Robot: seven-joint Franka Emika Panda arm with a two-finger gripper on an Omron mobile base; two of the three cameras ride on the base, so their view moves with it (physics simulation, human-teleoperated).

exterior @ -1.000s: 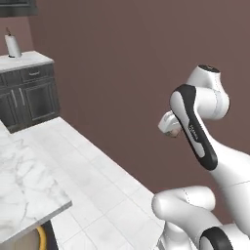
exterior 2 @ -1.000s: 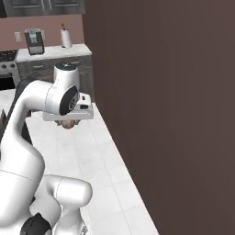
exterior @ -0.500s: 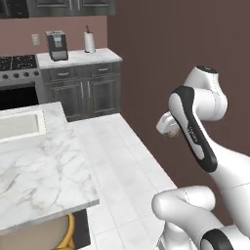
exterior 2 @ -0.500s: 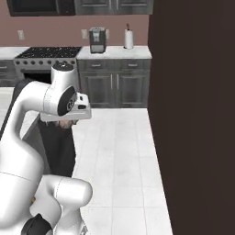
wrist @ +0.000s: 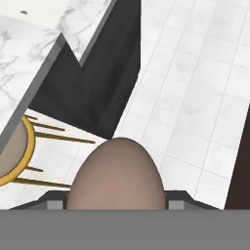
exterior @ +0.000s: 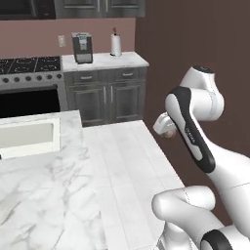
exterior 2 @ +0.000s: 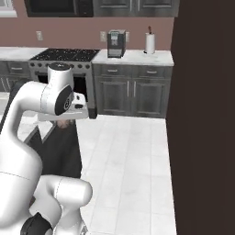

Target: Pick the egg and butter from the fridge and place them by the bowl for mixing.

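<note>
1. Since half a second ago the base has turned, so both base views now look further along the kitchen wall; the arm's pose is unchanged and the whole picture shifted with the camera.
2. Clamped between the pincer (wrist: 115, 207) jaws sits the egg (wrist: 115, 177), brownish-pink and close to the hand camera, its blunt end pointing away from the pincer.
3. Below the pincer lies the white tiled floor (wrist: 195, 93), with a round stool (wrist: 14, 149) with a gold rim off to one side.
4. Beside the stool, the marble desk (exterior: 44, 195) edge runs past the pincer, with a pale sink (exterior: 27, 136) set in it.
5. Far beyond the pincer stand dark cabinets (exterior 2: 131, 94), a stove (exterior 2: 69, 55), a coffee machine (exterior 2: 115, 43) and a paper towel roll (exterior 2: 149, 42).
</note>
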